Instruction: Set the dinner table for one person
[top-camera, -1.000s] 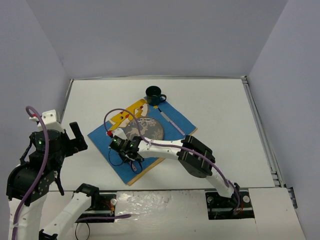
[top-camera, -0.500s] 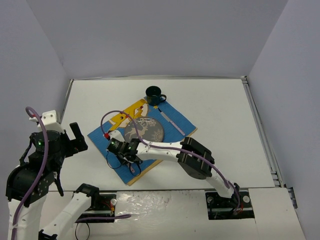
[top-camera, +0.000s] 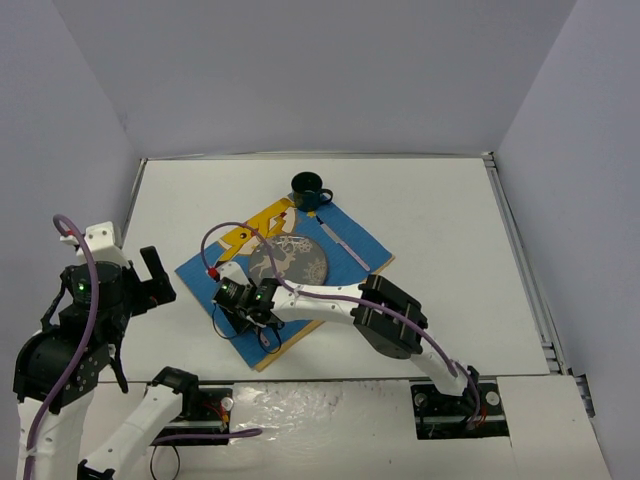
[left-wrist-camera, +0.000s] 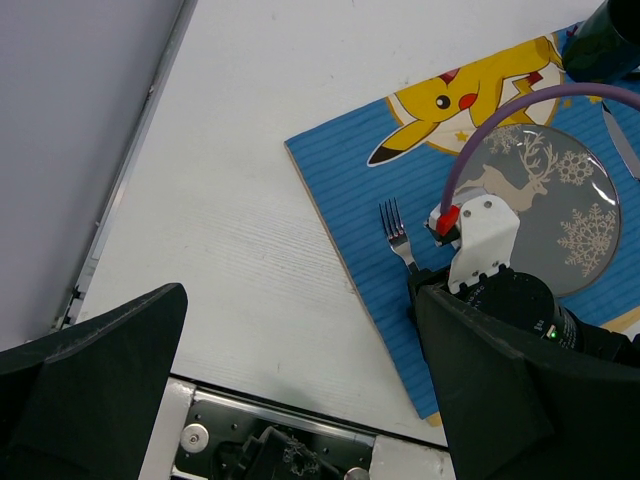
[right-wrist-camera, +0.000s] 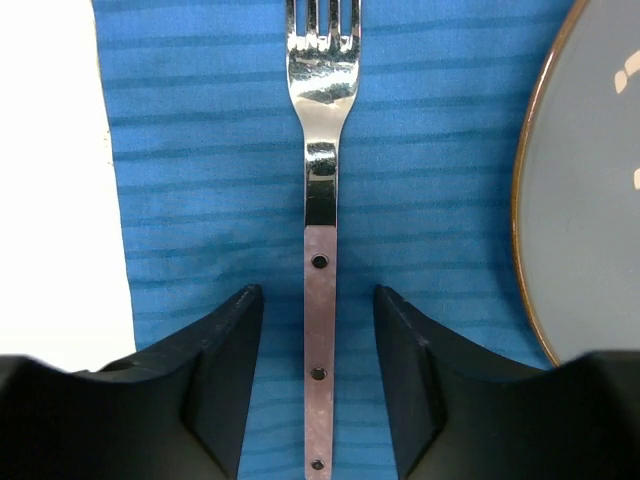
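The white dinner table (top-camera: 440, 220) carries a blue cartoon-print placemat (top-camera: 200, 268). On the mat lie a grey reindeer plate (top-camera: 290, 262), a knife (top-camera: 343, 243) to its right and a fork (right-wrist-camera: 321, 200) to its left. A dark teal cup (top-camera: 310, 190) stands at the mat's far corner. My right gripper (top-camera: 232, 296) is low over the mat. In the right wrist view it (right-wrist-camera: 318, 380) is open, its fingers (right-wrist-camera: 220, 380) on either side of the fork's handle with a gap on each side. My left gripper (left-wrist-camera: 300, 400) is open and empty, raised at the table's left.
The left wrist view shows the fork's tines (left-wrist-camera: 393, 225) sticking out past the right wrist (left-wrist-camera: 485, 235), and the plate (left-wrist-camera: 550, 195) beside it. White walls enclose the table on three sides. A metal rail (top-camera: 525, 260) runs along the right edge.
My right gripper has shifted a little to the left along the mat, over the fork. The left arm has not moved.
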